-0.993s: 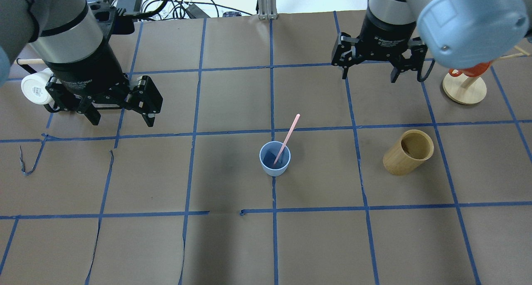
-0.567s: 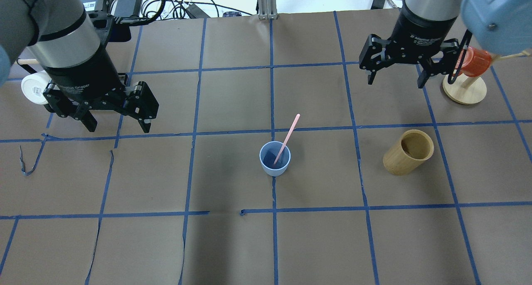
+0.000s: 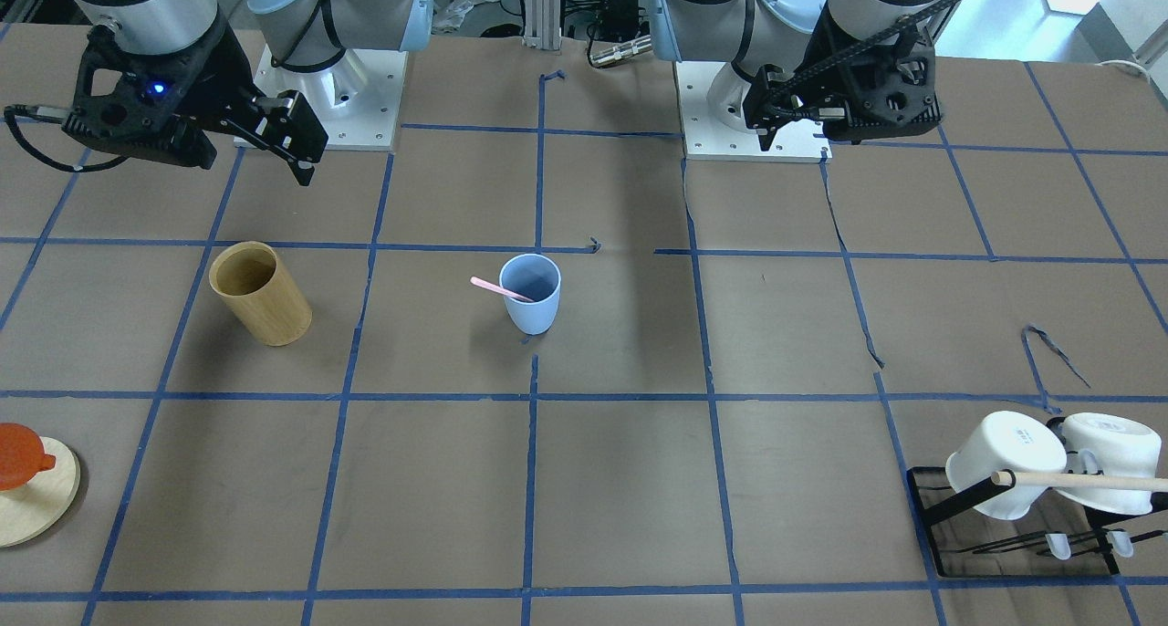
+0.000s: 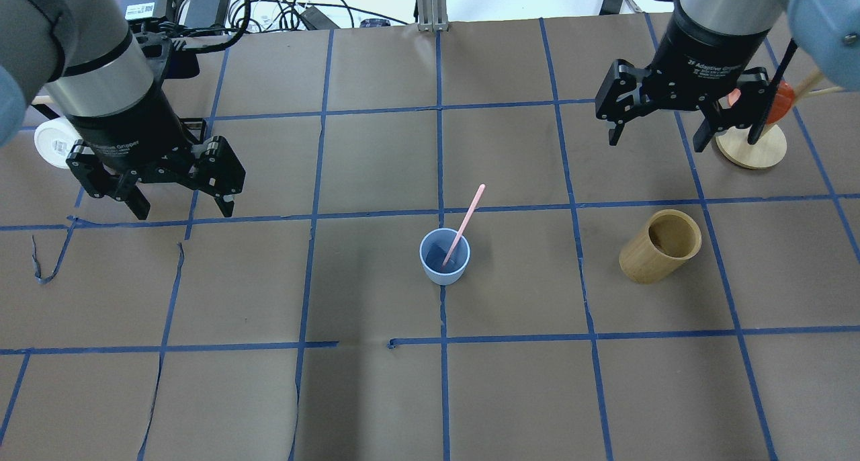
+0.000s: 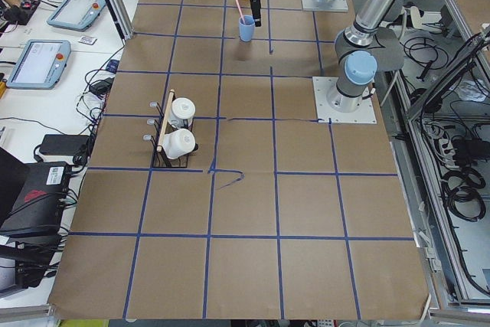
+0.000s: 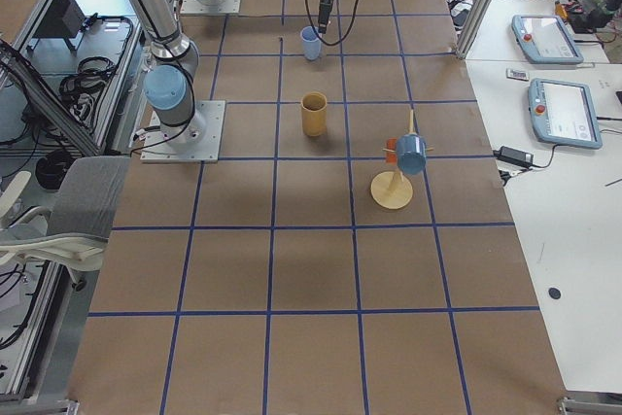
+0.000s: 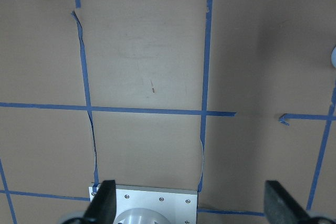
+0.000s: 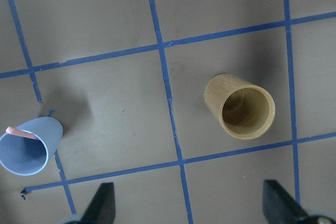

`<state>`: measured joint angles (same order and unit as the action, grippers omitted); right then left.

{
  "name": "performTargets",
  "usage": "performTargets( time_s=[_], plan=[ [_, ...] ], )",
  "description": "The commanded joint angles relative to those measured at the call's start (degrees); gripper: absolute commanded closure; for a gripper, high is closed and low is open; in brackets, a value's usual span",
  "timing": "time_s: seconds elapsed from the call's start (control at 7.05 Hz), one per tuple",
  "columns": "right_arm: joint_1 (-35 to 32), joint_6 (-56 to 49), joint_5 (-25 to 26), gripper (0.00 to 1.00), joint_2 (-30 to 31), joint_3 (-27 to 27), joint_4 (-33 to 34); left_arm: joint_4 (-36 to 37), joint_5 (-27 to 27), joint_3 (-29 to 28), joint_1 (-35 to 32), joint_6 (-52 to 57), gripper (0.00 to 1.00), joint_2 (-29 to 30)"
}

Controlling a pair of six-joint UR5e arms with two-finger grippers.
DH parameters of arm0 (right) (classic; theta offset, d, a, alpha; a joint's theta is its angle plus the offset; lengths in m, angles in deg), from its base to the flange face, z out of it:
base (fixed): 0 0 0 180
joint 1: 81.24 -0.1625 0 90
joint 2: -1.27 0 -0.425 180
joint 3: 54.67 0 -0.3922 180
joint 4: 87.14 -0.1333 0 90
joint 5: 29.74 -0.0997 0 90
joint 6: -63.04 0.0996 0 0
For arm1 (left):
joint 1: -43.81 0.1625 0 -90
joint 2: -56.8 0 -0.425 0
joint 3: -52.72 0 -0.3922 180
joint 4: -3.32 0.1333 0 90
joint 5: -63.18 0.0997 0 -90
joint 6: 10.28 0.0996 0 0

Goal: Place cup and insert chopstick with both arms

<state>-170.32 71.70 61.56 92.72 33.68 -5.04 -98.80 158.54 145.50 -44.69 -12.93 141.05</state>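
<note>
The light blue cup [image 4: 444, 257] stands upright near the table's middle, also in the front view [image 3: 531, 293] and the right wrist view [image 8: 29, 148]. The pale pink chopstick [image 4: 465, 224] leans inside it, with its upper end sticking out over the rim [image 3: 497, 288]. My left gripper [image 4: 183, 209] is open and empty, hovering far to the cup's left. My right gripper [image 4: 656, 142] is open and empty, hovering up and to the right of the cup. Open fingers [image 7: 102, 203] [image 8: 100, 203] show in both wrist views.
A tan bamboo cylinder [image 4: 660, 246] stands right of the cup. A round wooden stand [image 4: 750, 145] with an orange piece is beside my right gripper. A black rack [image 3: 940, 498] with white mugs [image 3: 1004, 462] sits beyond my left arm. Cables lie along the far edge.
My right gripper has moved right, away from the cup. My left gripper has drifted slightly left and down. Cup and chopstick have not moved.
</note>
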Motion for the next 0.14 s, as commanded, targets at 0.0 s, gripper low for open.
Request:
performTargets(
  time_s=[0.0],
  plan=[
    [-0.04, -0.13, 0.82, 0.0, 0.83, 0.06, -1.06, 3.23, 0.26, -0.05, 0.43, 0.01, 0.0, -0.23]
  ],
)
